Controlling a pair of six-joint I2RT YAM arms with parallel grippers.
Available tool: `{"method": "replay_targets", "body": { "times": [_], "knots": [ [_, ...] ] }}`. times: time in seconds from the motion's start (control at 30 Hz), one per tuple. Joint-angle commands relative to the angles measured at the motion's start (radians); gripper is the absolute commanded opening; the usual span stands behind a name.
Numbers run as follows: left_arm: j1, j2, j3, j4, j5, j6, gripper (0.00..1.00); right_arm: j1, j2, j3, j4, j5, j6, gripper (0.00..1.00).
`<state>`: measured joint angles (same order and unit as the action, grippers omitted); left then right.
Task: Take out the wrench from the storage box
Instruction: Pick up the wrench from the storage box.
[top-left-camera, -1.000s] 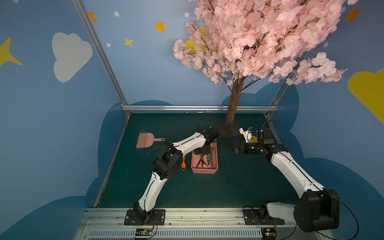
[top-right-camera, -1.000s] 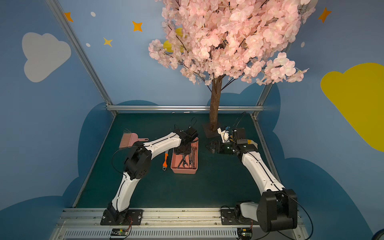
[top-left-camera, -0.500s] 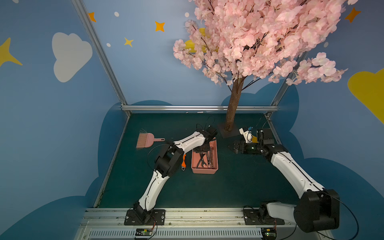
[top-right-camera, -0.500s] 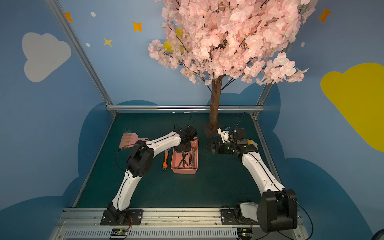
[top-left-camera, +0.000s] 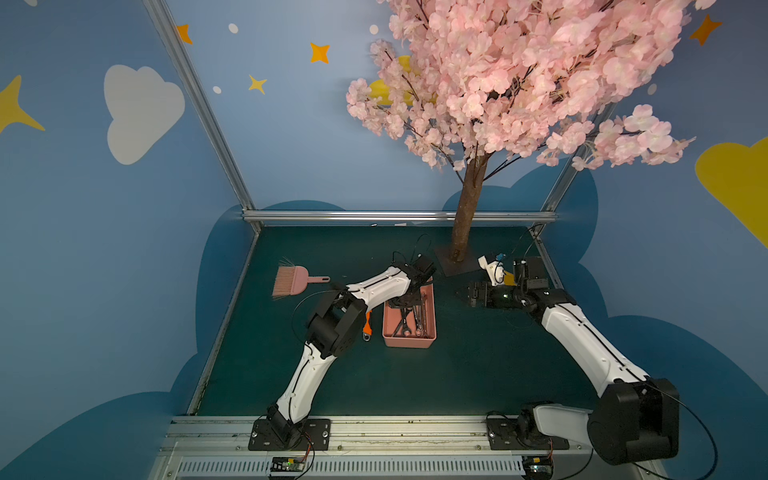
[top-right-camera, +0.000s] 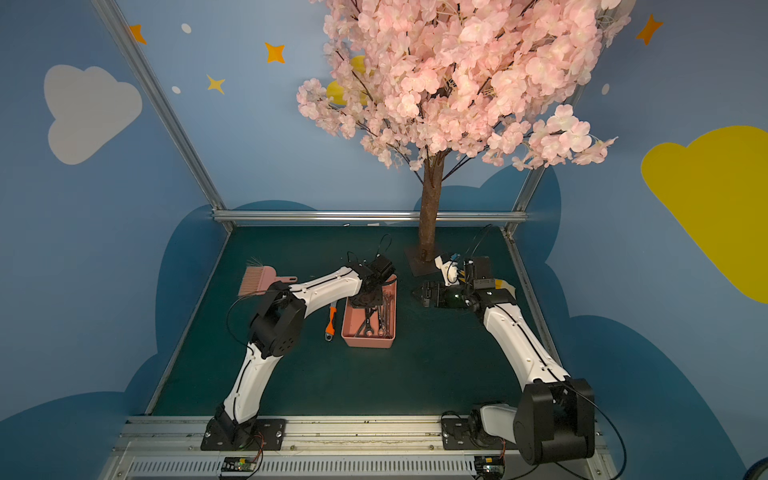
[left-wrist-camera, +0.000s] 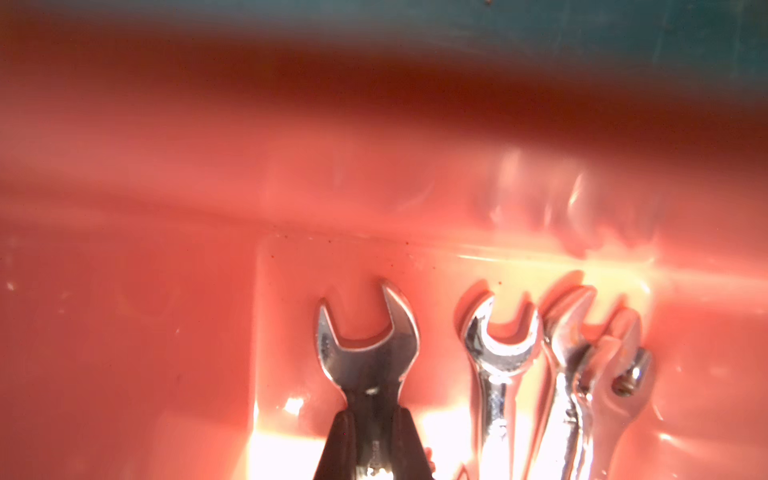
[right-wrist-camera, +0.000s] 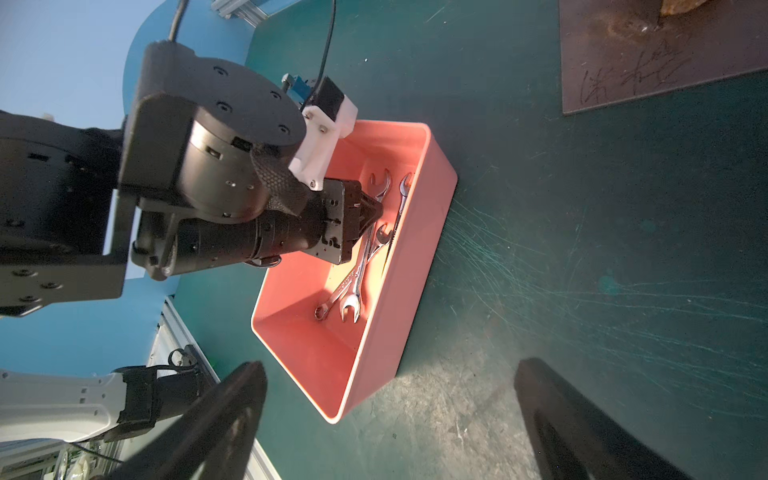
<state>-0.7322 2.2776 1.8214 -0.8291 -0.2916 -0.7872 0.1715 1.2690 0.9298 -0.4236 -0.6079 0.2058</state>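
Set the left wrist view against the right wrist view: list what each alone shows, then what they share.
Left wrist only: a close look at the fingers of the left gripper, closed on one wrench just behind its open head.
Right wrist only: the storage box whole from outside, the right gripper with its fingers wide apart, and the tree's base plate.
Both: the left gripper inside the box, its pink inside, and the loose wrenches beside the held one.

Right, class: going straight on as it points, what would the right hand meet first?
Most likely the storage box, its side wall facing the right hand; height is unclear, so it could pass above the rim.
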Motion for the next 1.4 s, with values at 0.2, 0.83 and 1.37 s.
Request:
{"method": "replay_targets", "body": {
  "times": [0.2, 0.83, 1.37],
  "knots": [
    [0.001, -0.041, -0.002, -0.108, 0.048, 0.064, 0.02, -0.006, -0.012, -0.006, 0.003, -0.009, 0.006, 0.98],
    [-0.006, -0.13, 0.047, -0.158, 0.023, 0.099, 0.03, -0.01, -0.017, 0.003, -0.007, -0.01, -0.008, 0.98],
    [0.014, -0.098, 0.293, -0.337, 0.004, 0.186, 0.03, -0.01, -0.021, 0.01, -0.009, -0.016, -0.016, 0.98]
  ]
}}
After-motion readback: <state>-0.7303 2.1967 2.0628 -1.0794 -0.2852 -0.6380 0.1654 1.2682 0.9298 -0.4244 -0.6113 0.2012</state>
